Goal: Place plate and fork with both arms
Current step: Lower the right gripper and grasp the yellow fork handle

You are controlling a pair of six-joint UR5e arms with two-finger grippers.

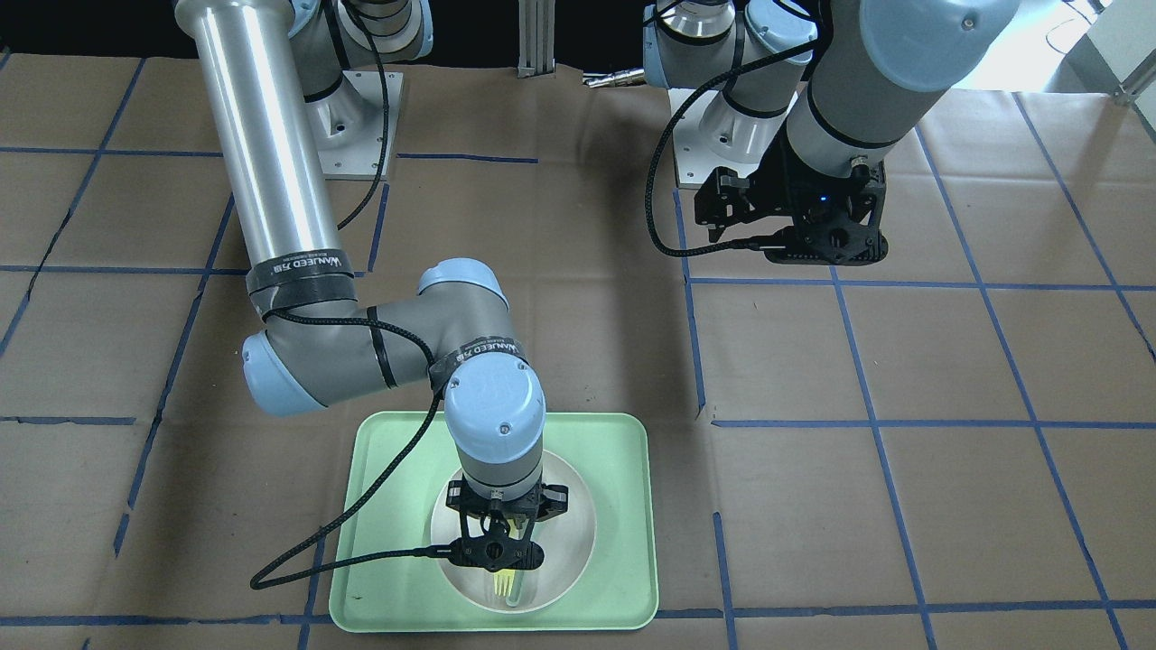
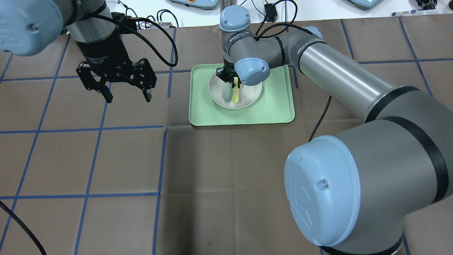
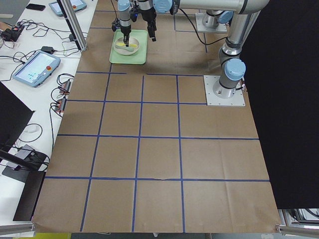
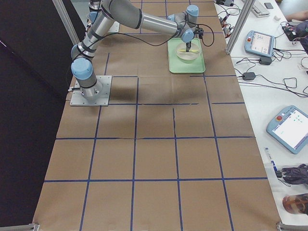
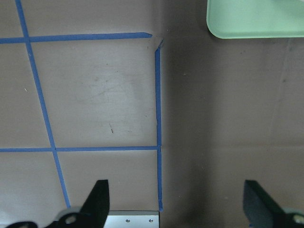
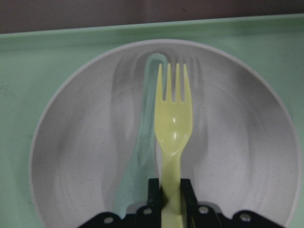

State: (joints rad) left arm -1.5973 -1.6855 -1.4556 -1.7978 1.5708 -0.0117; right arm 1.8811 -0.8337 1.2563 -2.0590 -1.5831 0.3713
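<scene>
The off-white round plate (image 2: 247, 99) sits in a light-green tray (image 2: 276, 113). My right gripper (image 2: 231, 80) hangs over the plate, shut on the handle of the pale-yellow fork (image 2: 235, 92). In the right wrist view the fork (image 6: 173, 123) points away from the gripper (image 6: 170, 197) over the plate (image 6: 237, 142) and casts a shadow on it. I cannot tell whether the tines touch the plate. My left gripper (image 2: 128, 96) is open and empty above the brown table, left of the tray. The left wrist view shows its fingers (image 5: 97, 202) spread wide.
A grey-green spoon (image 6: 142, 142) lies in the plate beside the fork. The tray's corner (image 5: 256, 19) shows at the top right of the left wrist view. Blue tape lines (image 2: 161, 159) cross the brown paper table cover. The right arm's long link (image 2: 339, 78) reaches across to the tray.
</scene>
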